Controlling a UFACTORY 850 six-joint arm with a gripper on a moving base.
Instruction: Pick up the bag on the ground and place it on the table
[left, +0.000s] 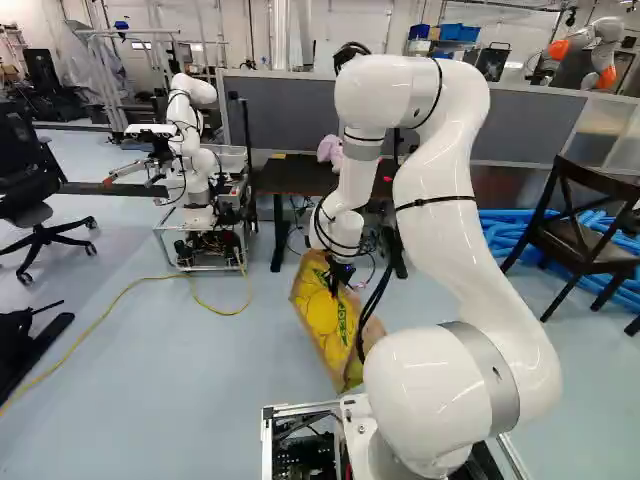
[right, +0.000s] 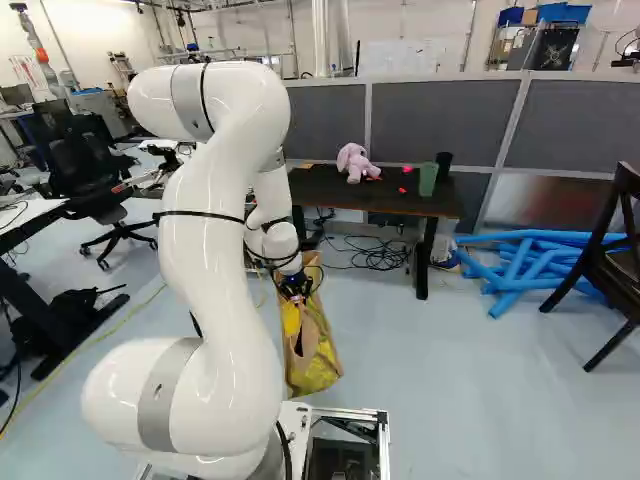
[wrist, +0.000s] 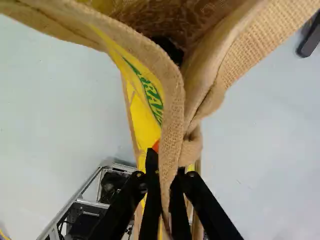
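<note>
1. Pale floor is stretching from the paper-brown and yellow bag to the blue tubes on the right; a dark chair is standing beyond its right side.
2. The table's near edge is facing us on the far side of the bag, with loose cables lying beneath.
3. The black gripper is clamping the bag's fabric rim between its two fingers.
4. The bag is hanging or standing tilted below it, short of the table; its foot is possibly touching the floor, but I can't quite tell.
5. On the tabletop, a pink plush toy is sitting left of a green cup and a dark cup.
6. A grey partition is running behind; another robot is standing to the left.
</note>
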